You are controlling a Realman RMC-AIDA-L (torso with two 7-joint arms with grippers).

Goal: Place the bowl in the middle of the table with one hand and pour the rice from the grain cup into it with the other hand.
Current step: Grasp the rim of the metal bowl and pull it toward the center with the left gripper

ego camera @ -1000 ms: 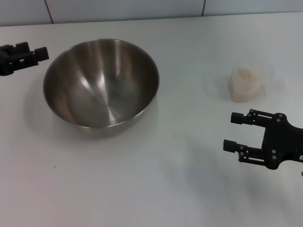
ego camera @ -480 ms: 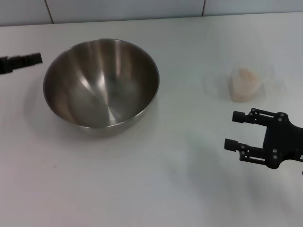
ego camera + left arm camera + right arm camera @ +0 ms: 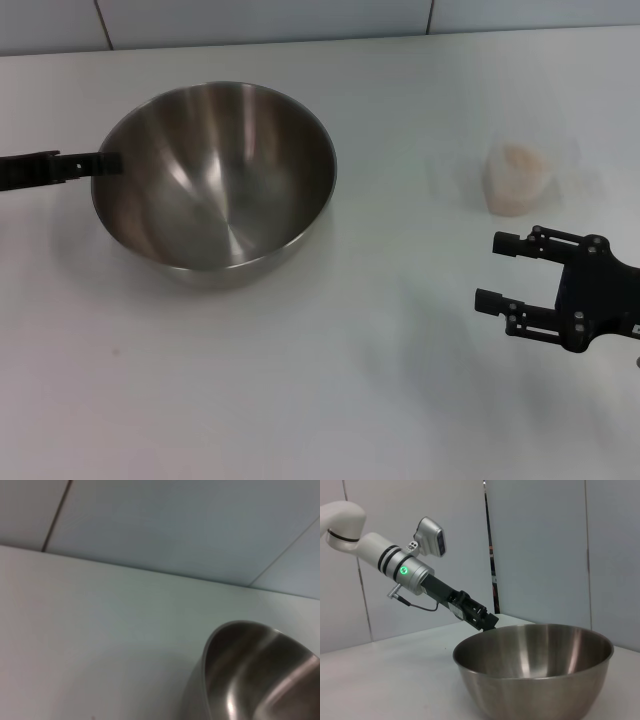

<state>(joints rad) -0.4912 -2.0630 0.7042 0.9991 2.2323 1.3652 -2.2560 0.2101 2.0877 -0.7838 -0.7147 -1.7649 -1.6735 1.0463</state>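
Note:
The steel bowl stands on the white table, left of the middle. It also shows in the left wrist view and the right wrist view. My left gripper is turned edge-on with its tip at the bowl's left rim, as the right wrist view also shows. The clear grain cup stands upright at the right with rice heaped in it. My right gripper is open and empty, on the near side of the cup and apart from it.
A tiled wall runs along the table's far edge. A wide stretch of bare white tabletop lies between the bowl and the cup.
My left gripper has rolled edge-on and moved right, from left of the bowl up to its left rim. The bowl, the cup and my right gripper have hardly moved.

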